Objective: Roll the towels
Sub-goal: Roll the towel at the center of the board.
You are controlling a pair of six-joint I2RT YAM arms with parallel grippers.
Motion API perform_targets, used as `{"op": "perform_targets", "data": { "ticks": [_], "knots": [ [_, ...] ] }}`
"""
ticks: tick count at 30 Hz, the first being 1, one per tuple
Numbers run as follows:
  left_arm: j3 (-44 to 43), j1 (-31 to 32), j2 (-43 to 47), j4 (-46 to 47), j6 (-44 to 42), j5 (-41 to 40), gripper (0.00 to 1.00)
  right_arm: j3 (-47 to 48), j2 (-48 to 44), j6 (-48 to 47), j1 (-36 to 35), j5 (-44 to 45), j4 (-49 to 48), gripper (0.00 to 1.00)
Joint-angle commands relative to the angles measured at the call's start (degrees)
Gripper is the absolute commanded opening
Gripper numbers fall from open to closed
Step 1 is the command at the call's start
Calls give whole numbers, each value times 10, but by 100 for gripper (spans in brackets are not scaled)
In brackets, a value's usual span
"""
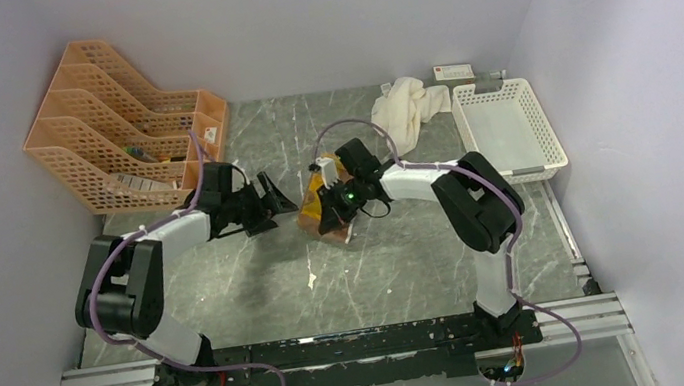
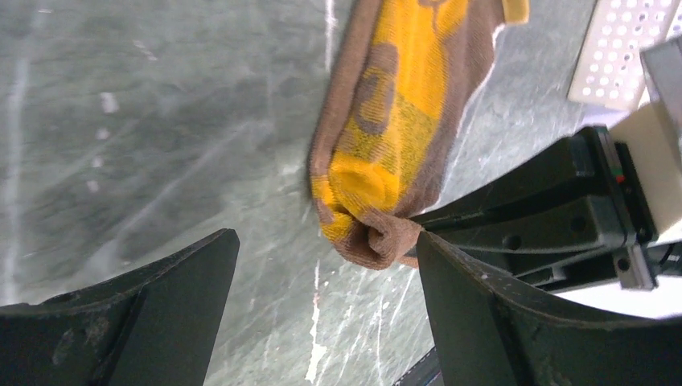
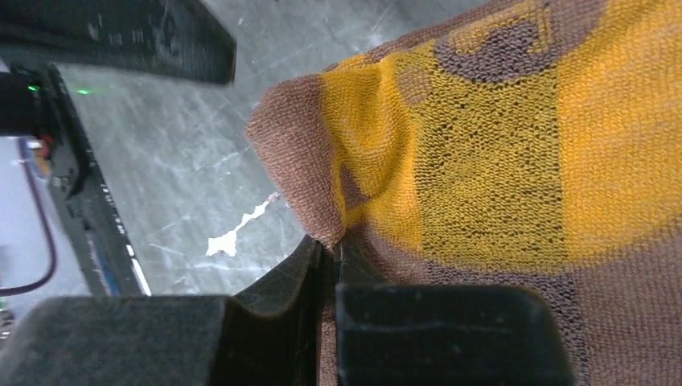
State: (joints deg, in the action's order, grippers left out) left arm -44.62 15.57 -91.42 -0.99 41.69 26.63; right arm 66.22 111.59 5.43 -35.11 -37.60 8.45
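The left arm folds back at the elbow, then reaches forward and right across the desk (image 1: 260,285). Its wrist is low and the left fingers (image 1: 273,201) point at the brown towel (image 1: 316,215). They are spread wide and hold nothing.

The right arm rises from its base, bends sharply at the elbow and reaches left, with the wrist tipped down over the same towel. The right fingers (image 1: 338,216) are clenched on a corner of it. The brown towel sits mid-desk between the two arms, bunched, with its yellow side up. Whether it is lifted clear of the desk cannot be told.

Only the top view shows the cream towel (image 1: 406,103), crumpled at the back of the desk and touching the white basket (image 1: 463,131). It also shows the orange racks (image 1: 106,125) at back left.

The left wrist view shows the pinched corner as a brown knot, just beside the tip of one left finger. The towel (image 2: 394,121) stretches away from it, with a corner of the basket (image 2: 619,48) beyond.

The right wrist view shows the right fingers (image 3: 328,251) pressed together with the towel's (image 3: 482,161) brown edge caught between them. Its yellow weave carries brown patches.
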Motion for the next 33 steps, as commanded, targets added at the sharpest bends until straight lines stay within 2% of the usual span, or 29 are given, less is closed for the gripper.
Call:
{"op": "perform_targets", "data": {
  "ticks": [1,10,20,27,33],
  "knots": [
    [-22,29,-8,52,-14,13,93,19,5,56,28,-66,11,0],
    [-34,51,-38,91,5,25,88,62,52,85,65,-69,53,0],
    [-10,86,-62,159,91,21,88,73,69,82,66,-75,59,0],
    [-13,113,-60,116,95,-15,88,82,74,74,66,-120,62,0],
    [8,121,-57,82,124,-90,86,80,84,87,65,-137,47,0]
  ]
}}
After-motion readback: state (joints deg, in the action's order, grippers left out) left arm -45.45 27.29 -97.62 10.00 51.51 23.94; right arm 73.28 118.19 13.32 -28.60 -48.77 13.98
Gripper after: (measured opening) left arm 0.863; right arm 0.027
